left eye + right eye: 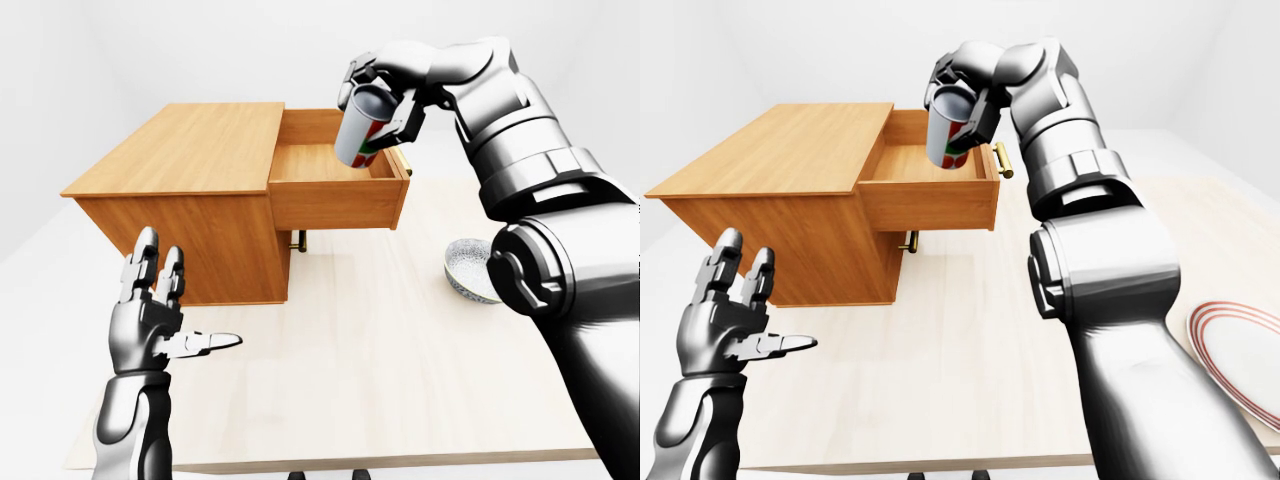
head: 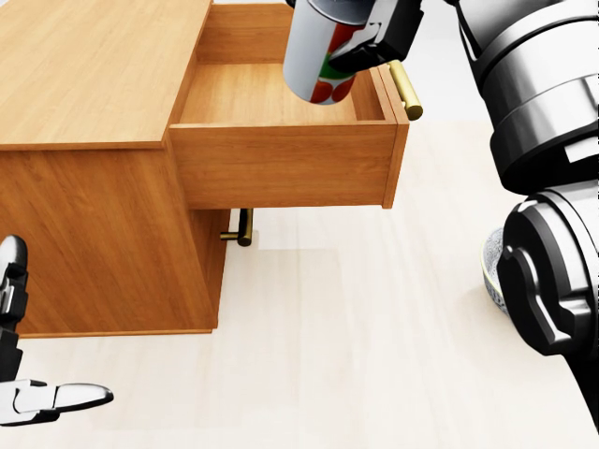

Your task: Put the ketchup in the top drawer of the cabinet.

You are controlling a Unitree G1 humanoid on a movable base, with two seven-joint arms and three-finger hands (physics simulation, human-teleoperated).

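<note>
Left-eye view: ketchup [image 1: 362, 127] (gripped) over drawer [image 1: 335, 190]

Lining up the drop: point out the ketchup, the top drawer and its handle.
ketchup [image 2: 316, 58]: head view, on its white side wall.
top drawer [image 2: 281, 178]: head view, on its near outer panel.
drawer handle [image 2: 405, 90]: head view, on the brass bar.

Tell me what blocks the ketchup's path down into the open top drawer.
Nothing visible does. The right hand holds the ketchup tilted above the top drawer, which is pulled out and shows a bare wooden bottom.
</note>
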